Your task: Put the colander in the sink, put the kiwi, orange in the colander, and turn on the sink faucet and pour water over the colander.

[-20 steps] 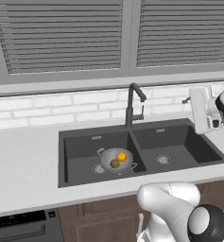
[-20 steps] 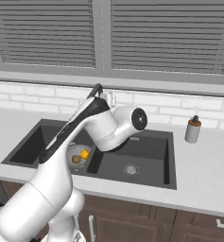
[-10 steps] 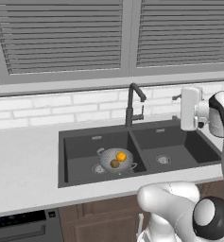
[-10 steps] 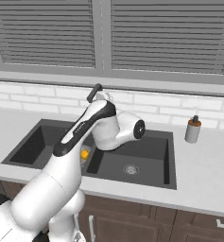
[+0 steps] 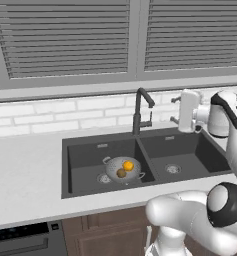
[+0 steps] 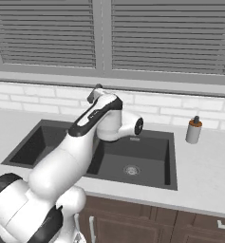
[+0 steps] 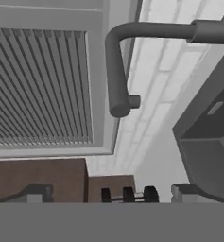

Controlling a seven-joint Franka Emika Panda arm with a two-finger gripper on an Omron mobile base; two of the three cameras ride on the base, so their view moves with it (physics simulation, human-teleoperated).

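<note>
Gripper [image 5: 175, 111] was spread wide at mid-right, pinching nothing, right of the sink faucet [image 5: 138, 112], colander [image 5: 122, 170] lower-center.

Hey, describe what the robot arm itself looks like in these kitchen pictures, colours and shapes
The arm is made of glossy white rounded segments, thick and tubular, with dark grey to black round joint caps and a dark strip along the upper link. Its tool is a boxy white hand with small dark finger tips. No cables are visible.

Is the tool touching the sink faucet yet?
Apart. In the left base view the tool sits to the right of the sink faucet, with backsplash showing between them.
</note>
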